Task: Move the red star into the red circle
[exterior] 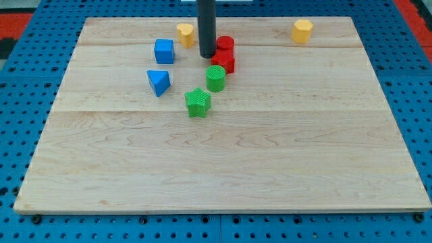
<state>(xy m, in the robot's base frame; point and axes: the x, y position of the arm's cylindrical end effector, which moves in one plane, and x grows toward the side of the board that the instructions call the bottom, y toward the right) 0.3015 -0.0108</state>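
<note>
The red circle block [225,44] stands near the view's top centre of the wooden board [223,162]. The red star block [224,62] sits just below it, touching or nearly touching it. My tip [206,55] is at the lower end of the dark rod, just left of both red blocks and close against the red circle's left side.
A green cylinder [216,77] sits right below the red star. A green star [198,102] lies lower left of it. A blue cube [164,51] and blue triangular block [159,82] are at left. A yellow block [185,34] is left of the rod, a yellow hexagon [302,30] at top right.
</note>
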